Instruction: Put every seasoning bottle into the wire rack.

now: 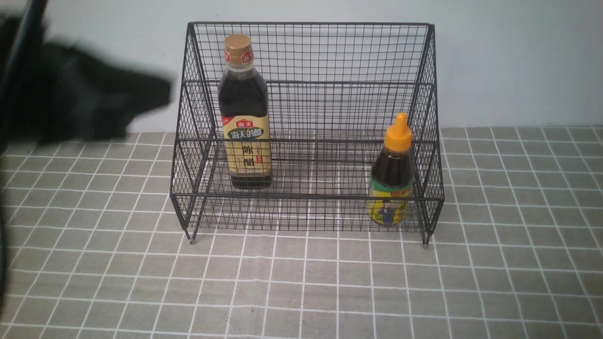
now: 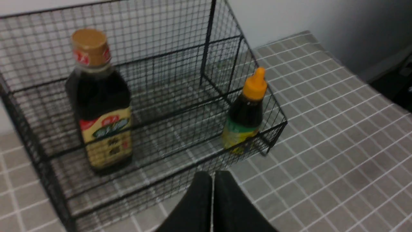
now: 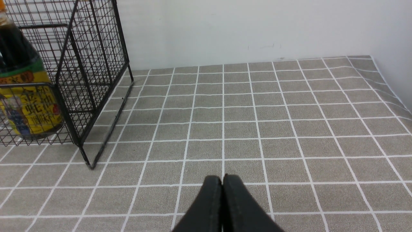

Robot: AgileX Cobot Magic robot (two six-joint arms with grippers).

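Observation:
The black wire rack (image 1: 306,84) stands at the back middle of the table. The tall gold-capped bottle (image 1: 245,117) stands upright in the rack's left part, on the rear tier. The short orange-nozzle bottle (image 1: 392,174) stands upright in the front tier at the right end. Both show in the left wrist view, tall (image 2: 101,106) and short (image 2: 246,112), inside the rack (image 2: 209,42). My left gripper (image 2: 212,174) is shut and empty, a blurred dark shape (image 1: 155,94) left of the rack. My right gripper (image 3: 222,177) is shut and empty above the cloth, right of the rack (image 3: 96,64) and short bottle (image 3: 25,96).
A grey checked tablecloth (image 1: 301,282) covers the table, with a white wall (image 1: 518,61) close behind. The table's right edge (image 3: 389,87) runs along a wall. A dark cable (image 1: 19,42) hangs at the far left.

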